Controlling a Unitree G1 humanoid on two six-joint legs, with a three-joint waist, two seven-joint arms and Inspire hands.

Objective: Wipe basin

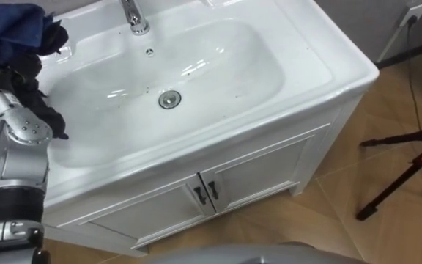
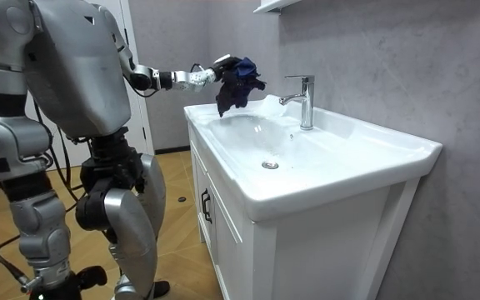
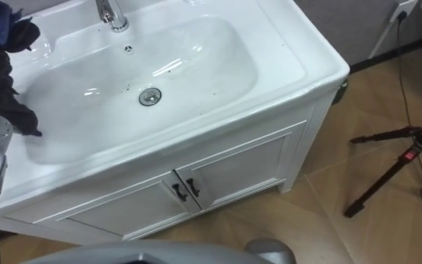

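Standing at a white basin (image 1: 269,59) on a cabinet (image 1: 255,176). Left hand (image 2: 220,65) raised over the basin's back left corner, closed around a dark blue cloth (image 1: 17,29). Cloth bunched at the hand and hanging below it; cannot tell whether touching the basin. Right of the hand, the tap (image 1: 132,18); further right and nearer, the drain (image 1: 169,99). Right hand (image 2: 55,282) low beside the body in the room view, open or closed impossible to tell.
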